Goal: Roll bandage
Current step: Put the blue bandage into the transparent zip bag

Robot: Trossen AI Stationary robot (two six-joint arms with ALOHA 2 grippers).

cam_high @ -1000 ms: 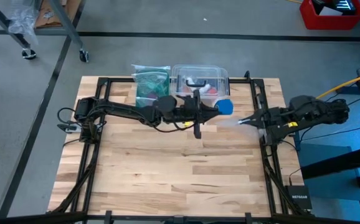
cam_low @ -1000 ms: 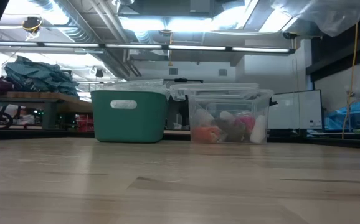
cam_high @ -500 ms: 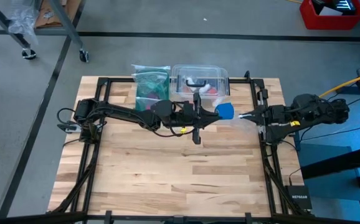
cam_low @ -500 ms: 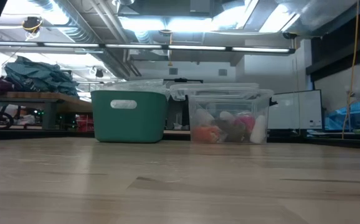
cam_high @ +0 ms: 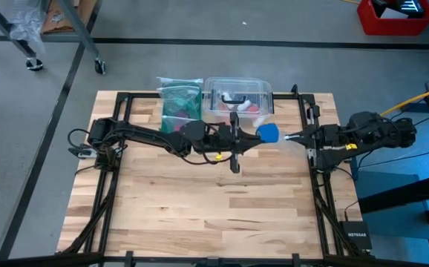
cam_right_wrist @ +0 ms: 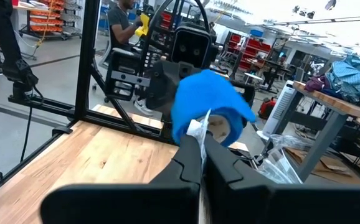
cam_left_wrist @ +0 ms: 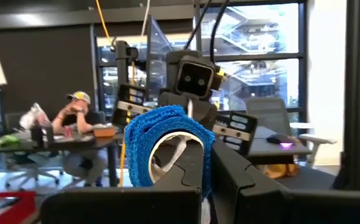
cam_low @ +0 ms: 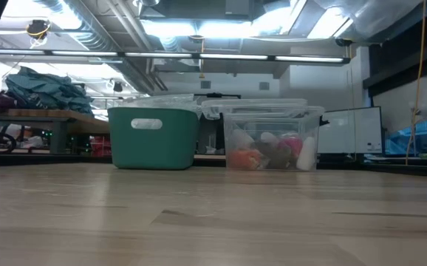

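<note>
Blue bandage looks mostly rolled, held in mid-air by the left gripper, while the right gripper pinches its pale tail, winding unfinished.

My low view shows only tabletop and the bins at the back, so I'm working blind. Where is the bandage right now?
Observer: The bandage is off the table, gripped by the left hand near the right corner of the clear box.
Operator: And the right hand?
Observer: The right hand meets the roll from the opposite side, with its fingers pinched together on the roll's pale tail.
Operator: Is it rolled up?
Observer: Mostly. The left wrist view shows a wound blue ring with an open core.
</note>
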